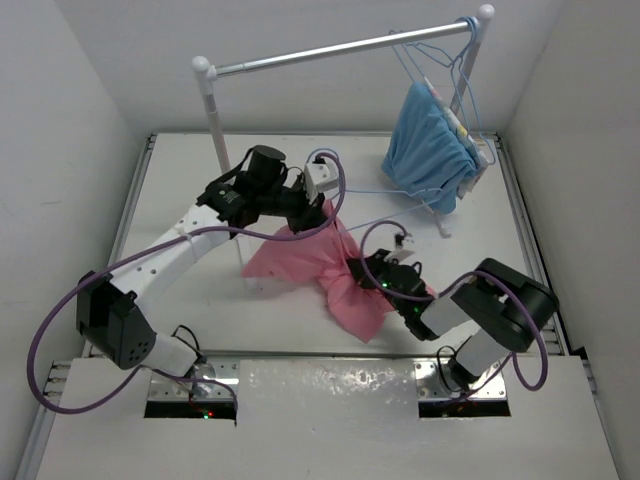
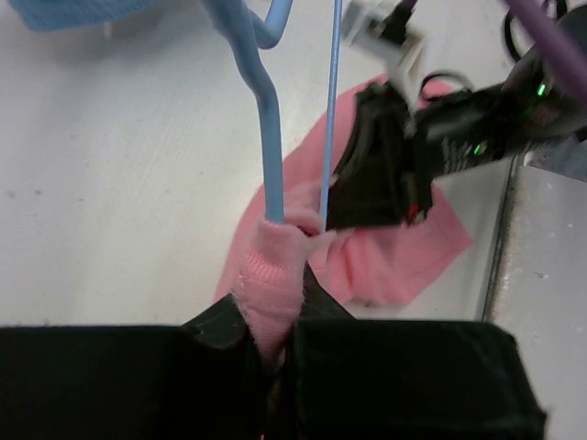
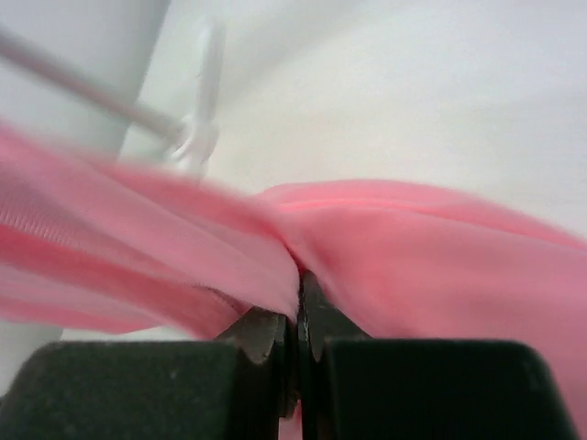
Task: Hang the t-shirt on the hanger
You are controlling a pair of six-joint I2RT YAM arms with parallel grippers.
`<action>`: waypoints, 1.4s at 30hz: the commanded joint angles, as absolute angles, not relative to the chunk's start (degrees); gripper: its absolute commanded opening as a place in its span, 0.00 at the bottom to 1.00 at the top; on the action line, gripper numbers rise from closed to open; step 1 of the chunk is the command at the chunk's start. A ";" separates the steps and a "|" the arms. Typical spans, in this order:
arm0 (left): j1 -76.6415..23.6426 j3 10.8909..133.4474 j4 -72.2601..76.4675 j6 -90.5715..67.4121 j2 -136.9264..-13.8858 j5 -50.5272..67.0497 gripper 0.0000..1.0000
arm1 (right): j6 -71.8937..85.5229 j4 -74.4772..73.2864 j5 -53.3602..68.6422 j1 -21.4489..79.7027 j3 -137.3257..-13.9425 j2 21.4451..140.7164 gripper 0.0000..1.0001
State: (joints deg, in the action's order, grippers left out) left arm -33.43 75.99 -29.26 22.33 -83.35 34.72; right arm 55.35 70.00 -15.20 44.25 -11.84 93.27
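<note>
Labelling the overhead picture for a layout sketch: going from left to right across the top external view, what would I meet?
White rail post → left tool → right tool → hanging light-blue garment. The pink t-shirt spans both tools, so it is left out.

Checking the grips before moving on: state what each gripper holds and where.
Left gripper pinches a ribbed edge of the t-shirt beside the hanger; right gripper pinches a fold of it.
</note>
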 commanded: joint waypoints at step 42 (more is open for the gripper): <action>-38.49 50.53 -14.68 54.85 -79.62 -14.83 0.00 | 23.83 4.22 -10.19 8.96 -18.80 50.97 0.00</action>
